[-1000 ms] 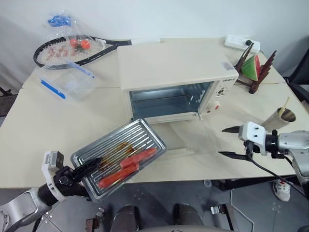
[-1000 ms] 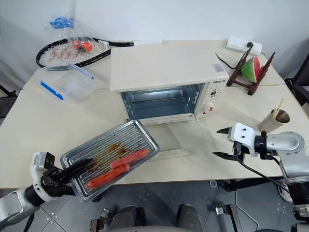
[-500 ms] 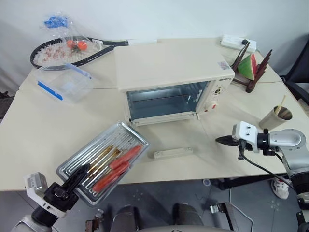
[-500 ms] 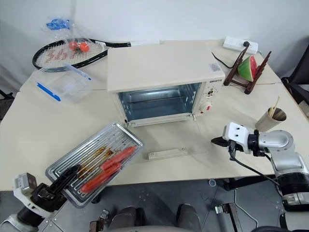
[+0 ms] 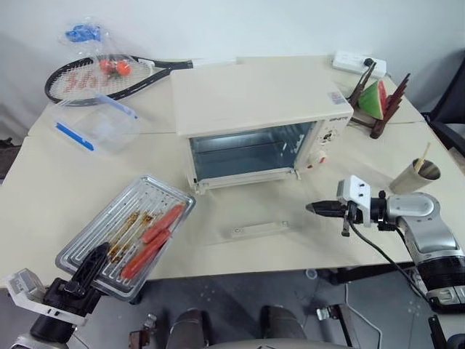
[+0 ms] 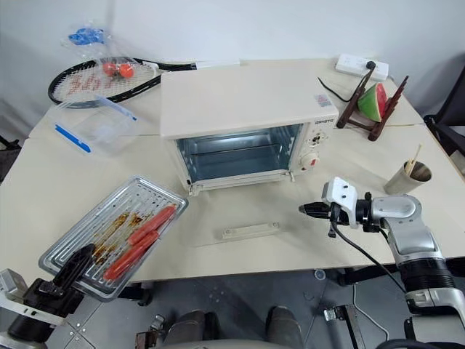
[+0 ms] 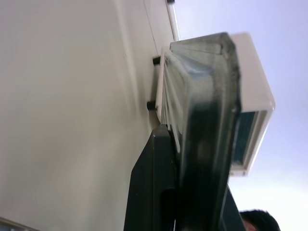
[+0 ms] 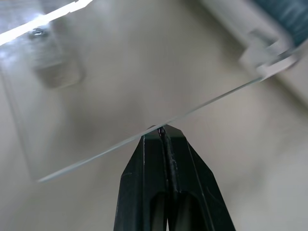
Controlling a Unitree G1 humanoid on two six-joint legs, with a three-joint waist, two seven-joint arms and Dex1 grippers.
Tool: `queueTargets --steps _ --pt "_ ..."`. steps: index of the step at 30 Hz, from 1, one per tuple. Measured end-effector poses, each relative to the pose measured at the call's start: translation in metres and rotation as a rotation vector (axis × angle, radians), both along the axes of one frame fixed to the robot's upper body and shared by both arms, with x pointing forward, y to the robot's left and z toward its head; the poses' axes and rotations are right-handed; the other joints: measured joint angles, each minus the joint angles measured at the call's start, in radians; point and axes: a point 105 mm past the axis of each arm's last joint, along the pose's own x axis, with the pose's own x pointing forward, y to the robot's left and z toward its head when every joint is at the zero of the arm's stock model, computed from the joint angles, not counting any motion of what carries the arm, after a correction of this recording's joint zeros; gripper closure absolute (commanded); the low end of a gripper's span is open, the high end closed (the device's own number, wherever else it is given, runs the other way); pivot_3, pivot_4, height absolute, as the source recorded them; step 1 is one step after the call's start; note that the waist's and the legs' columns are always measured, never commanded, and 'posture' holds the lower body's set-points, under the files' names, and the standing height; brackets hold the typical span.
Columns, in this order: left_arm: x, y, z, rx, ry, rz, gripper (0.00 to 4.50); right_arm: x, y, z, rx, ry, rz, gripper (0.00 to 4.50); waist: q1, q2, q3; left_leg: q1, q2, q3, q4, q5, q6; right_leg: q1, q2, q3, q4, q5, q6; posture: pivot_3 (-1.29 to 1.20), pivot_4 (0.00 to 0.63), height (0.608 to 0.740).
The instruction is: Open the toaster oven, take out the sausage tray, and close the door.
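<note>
The left gripper (image 5: pixel 91 263), jaws clamped on the tray's (image 5: pixel 127 233) near corner, is holding it at the bench's (image 5: pixel 43 189) front-left edge, part overhanging; keeping it level should stop the sausages (image 5: pixel 152 231) rolling. The right gripper (image 6: pixel 304 209), jaws together, is pointing at the right edge of the flat-lying door (image 5: pixel 251 218); lifting by the handle (image 5: pixel 260 229) looks surer. The oven (image 5: pixel 254 120) is standing open behind, with bare bench around the door.

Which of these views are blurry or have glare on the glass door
Right wrist view: the end effector is sharp, but the glass door beyond it is soft, with a bright glare streak at one corner. Left wrist view: the sausage tray edge sits too close and smears. Head views: even light, and the toaster oven is crisp.
</note>
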Motion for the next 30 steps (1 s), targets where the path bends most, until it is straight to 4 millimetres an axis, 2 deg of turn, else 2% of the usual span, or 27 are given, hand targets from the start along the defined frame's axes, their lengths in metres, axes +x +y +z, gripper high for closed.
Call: queueTargets --steps 3,8,12,19,22,25,30 --pt "0.000 0.008 0.000 0.007 0.001 0.017 4.50 -0.002 0.007 0.012 0.043 0.006 0.005 4.44 -0.005 0.000 0.000 0.000 0.001 0.000 -0.001 -0.001 -0.001 -0.001 0.000 0.000 0.001 -0.001 -0.001 0.00 0.150 0.740" --pt "0.003 0.006 -0.002 0.004 0.011 -0.003 4.50 -0.002 0.015 0.027 0.090 0.013 0.018 4.44 -0.006 0.001 0.000 0.000 0.001 0.000 -0.001 -0.001 -0.001 -0.002 0.000 0.000 0.001 -0.001 -0.002 0.00 0.150 0.740" --pt "0.004 0.006 -0.005 -0.008 0.025 -0.007 4.50 -0.001 0.029 0.056 0.126 -0.041 0.076 4.44 -0.002 0.001 0.000 0.000 0.001 0.000 -0.001 -0.001 -0.001 -0.002 0.000 0.000 0.001 -0.001 -0.002 0.00 0.150 0.740" --pt "0.006 0.002 -0.009 -0.020 0.037 -0.037 4.50 0.012 0.035 0.099 0.158 -0.138 0.089 4.44 0.001 0.000 0.000 0.000 0.001 0.000 -0.001 -0.001 -0.001 -0.001 0.000 0.000 0.000 -0.001 -0.002 0.00 0.150 0.740" --pt "0.007 0.000 -0.010 -0.024 0.042 -0.058 4.50 0.019 0.036 0.105 0.187 -0.156 0.066 4.44 -0.001 0.000 0.000 0.000 0.001 0.001 -0.001 -0.001 -0.001 -0.001 0.000 0.000 0.001 -0.001 -0.002 0.00 0.150 0.740" --pt "0.005 -0.012 -0.017 -0.023 0.082 -0.158 4.50 0.028 0.038 0.118 0.239 -0.190 0.034 4.44 -0.001 0.000 0.000 0.000 0.001 0.001 -0.001 -0.001 -0.001 -0.002 0.000 0.000 0.002 -0.001 -0.002 0.00 0.150 0.740" --pt "0.000 -0.019 -0.019 -0.011 0.110 -0.284 4.50 0.026 0.038 0.124 0.260 -0.195 0.025 4.44 0.001 0.000 0.000 -0.001 0.001 0.001 -0.002 -0.002 -0.001 -0.002 0.000 0.000 0.003 -0.001 -0.002 0.00 0.150 0.740"
